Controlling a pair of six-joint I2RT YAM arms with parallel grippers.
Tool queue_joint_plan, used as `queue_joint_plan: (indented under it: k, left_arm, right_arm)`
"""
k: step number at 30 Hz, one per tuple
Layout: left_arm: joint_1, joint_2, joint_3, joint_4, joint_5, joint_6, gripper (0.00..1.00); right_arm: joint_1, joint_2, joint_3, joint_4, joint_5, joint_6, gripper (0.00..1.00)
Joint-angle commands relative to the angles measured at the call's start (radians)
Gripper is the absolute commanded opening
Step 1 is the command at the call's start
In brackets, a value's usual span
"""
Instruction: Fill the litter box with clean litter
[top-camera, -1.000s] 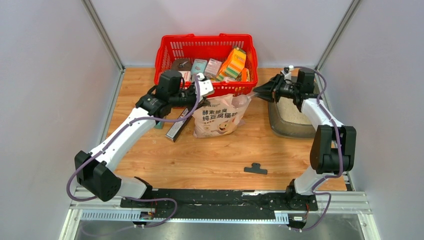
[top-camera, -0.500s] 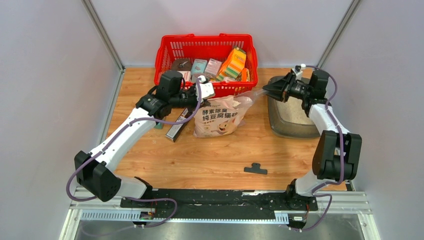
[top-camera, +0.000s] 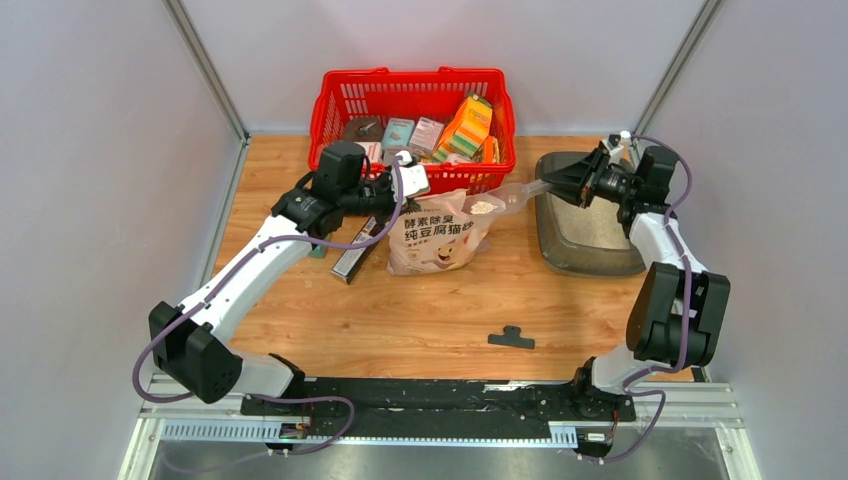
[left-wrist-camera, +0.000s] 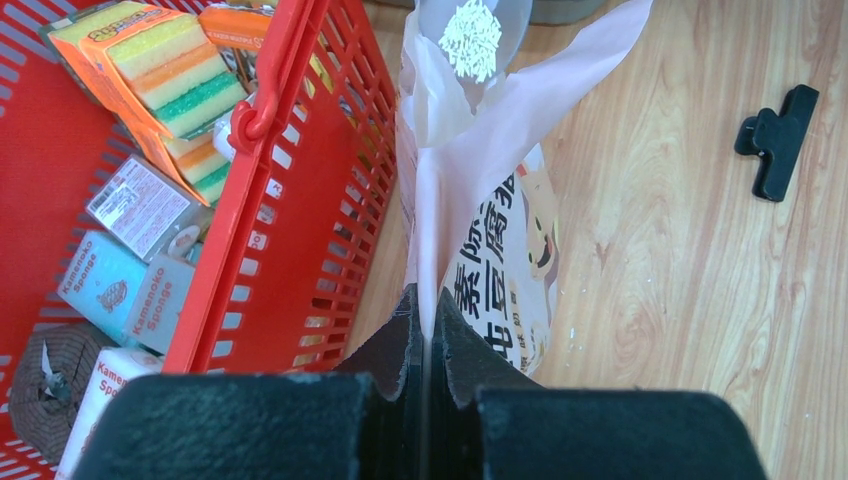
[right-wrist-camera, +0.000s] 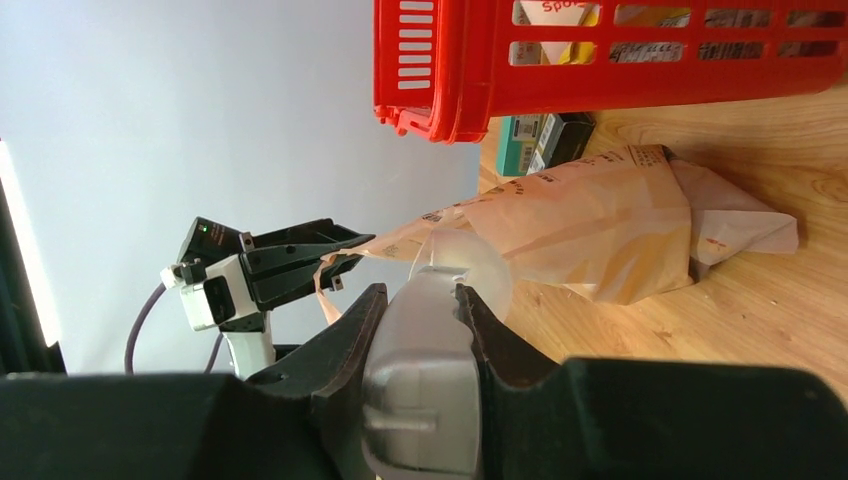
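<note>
The basket (top-camera: 410, 95) is glossy red plastic mesh, the table (top-camera: 400, 310) matt grained wood. The bag (top-camera: 437, 240) looks thin, creased, satin. Scoop (right-wrist-camera: 420, 380): clear smooth plastic. Litter (left-wrist-camera: 470, 38): coarse, pale, grainy. Litter box (top-camera: 585, 235): smooth dull plastic. Clip (top-camera: 511, 338): matt black plastic.

Bag (top-camera: 440, 240), basket (top-camera: 412, 72) left of litter box (top-camera: 590, 255)
</note>
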Motion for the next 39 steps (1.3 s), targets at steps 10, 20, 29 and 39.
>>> queue_joint_plan:
  k: [10, 20, 29, 39]
  left_arm:
    - [0.006, -0.044, 0.055, 0.045, 0.016, 0.024, 0.00]
    - [0.006, -0.013, 0.086, 0.025, 0.033, 0.027, 0.00]
    - [0.006, 0.004, 0.107, 0.002, 0.040, 0.027, 0.00]
    - [0.006, -0.004, 0.097, -0.018, 0.053, 0.039, 0.00]
  right_arm:
    - [-0.180, -0.066, 0.025, 0.034, -0.038, 0.024, 0.00]
    - [-0.341, -0.043, 0.027, 0.039, -0.041, 0.010, 0.00]
    - [-0.425, -0.069, -0.007, -0.020, 0.080, -0.078, 0.00]
    - [-0.487, -0.196, -0.090, -0.158, 0.307, -0.218, 0.00]
